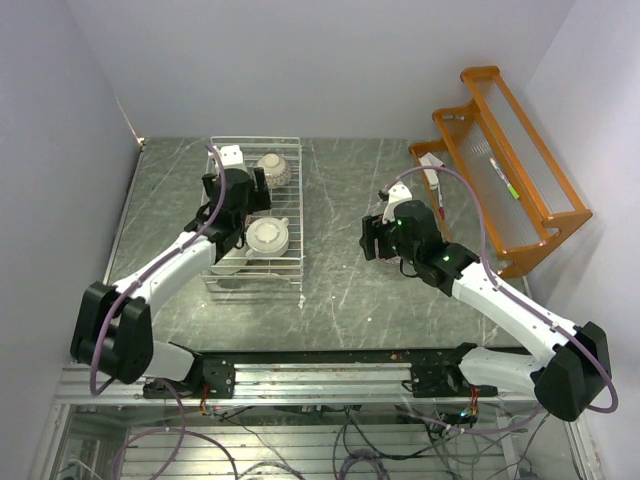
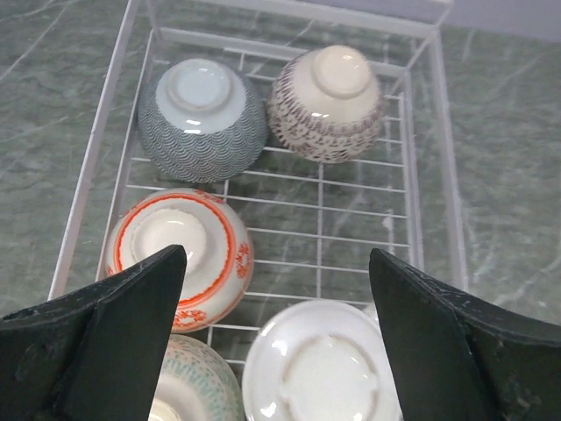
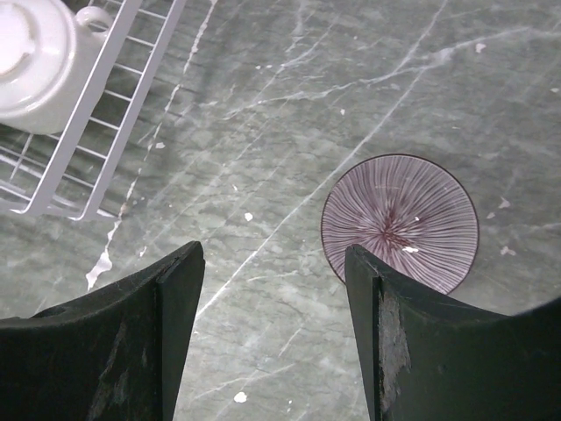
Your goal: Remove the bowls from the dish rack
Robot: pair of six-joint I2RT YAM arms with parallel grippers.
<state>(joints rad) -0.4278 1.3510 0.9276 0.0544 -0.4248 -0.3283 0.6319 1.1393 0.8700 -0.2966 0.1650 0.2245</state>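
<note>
Left gripper (image 2: 276,263) is hovering with jaws spread wide, holding nothing, above the middle of the dish rack (image 2: 254,45). Five bowls are lying upside down inside: a red-banded bowl (image 2: 210,254), a white bowl (image 2: 320,368) and a teal-patterned bowl (image 2: 188,377) crowding beneath it, and a blue-grey wave bowl (image 2: 203,118) and a brown-patterned bowl (image 2: 329,105) sitting side by side at the rack's far end. Right of the rack, the right gripper (image 3: 273,263) is hanging open over the grey counter (image 3: 289,132), one finger partly hiding an upright purple-striped bowl (image 3: 399,224).
</note>
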